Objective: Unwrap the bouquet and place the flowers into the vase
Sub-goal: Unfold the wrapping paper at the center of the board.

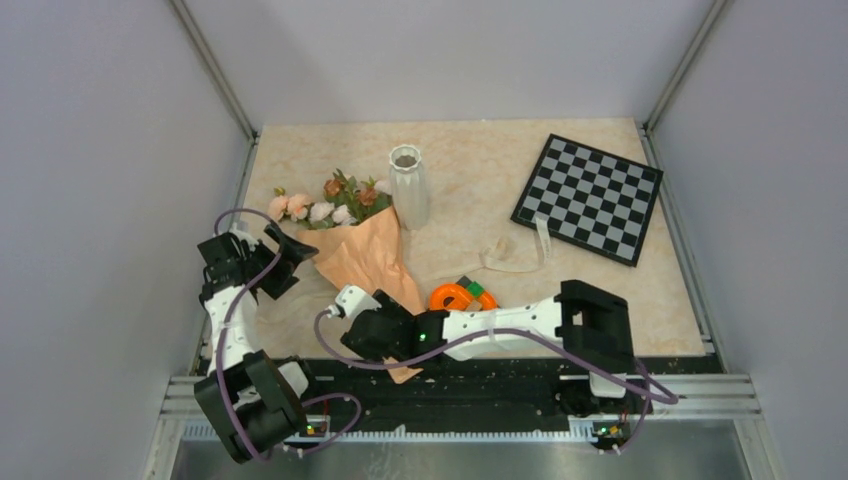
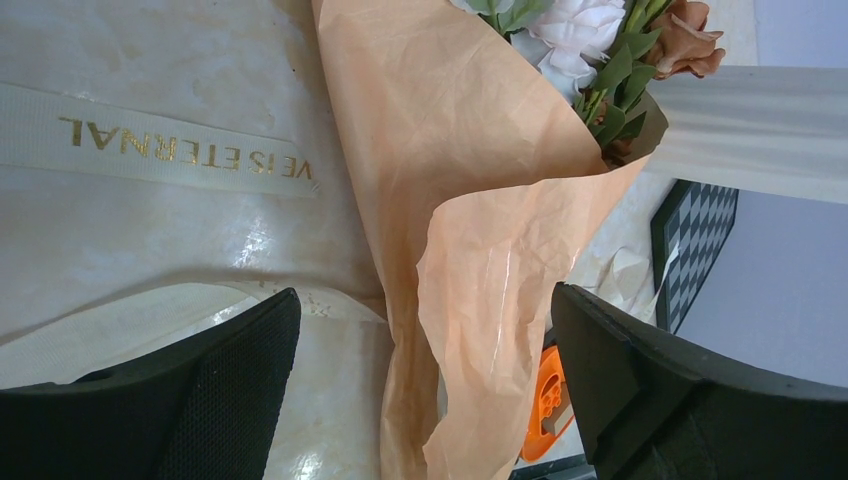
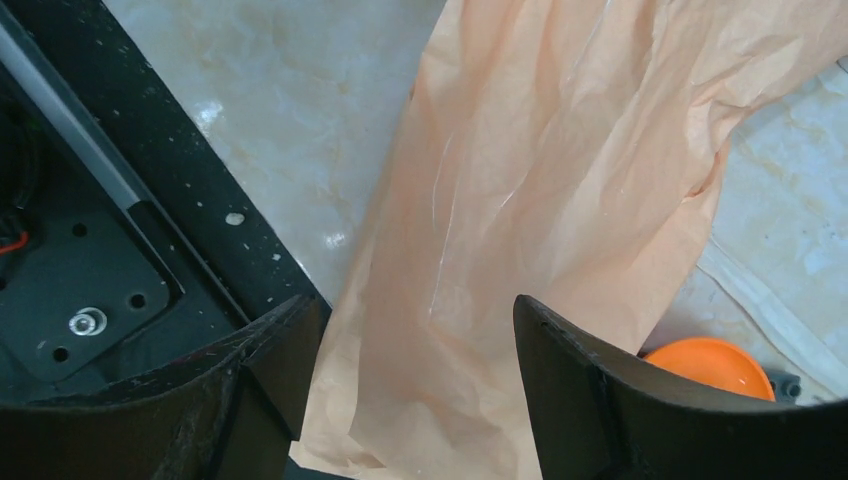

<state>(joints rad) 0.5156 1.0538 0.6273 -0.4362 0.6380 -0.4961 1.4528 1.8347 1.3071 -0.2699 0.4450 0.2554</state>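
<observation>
— which step are we on?
— the unwrapping. my right gripper (image 3: 415, 320) stands wide, its fingers straddling the narrow foot of the bouquet (image 3: 560, 150). the paper sits between them, but i see no squeeze on it. my left gripper (image 2: 425, 300) gapes fully and holds nothing, with the wrap's loose fold just ahead of it.
— and next?
— i reckon i pin the foot with the right, then catch that fold's edge with the left and peel it back.
— how does it look?
— peach paper, creased and slack. the flowers (image 1: 335, 200) poke out of the far end, and the vase (image 1: 408, 185) stands upright just beyond them.
</observation>
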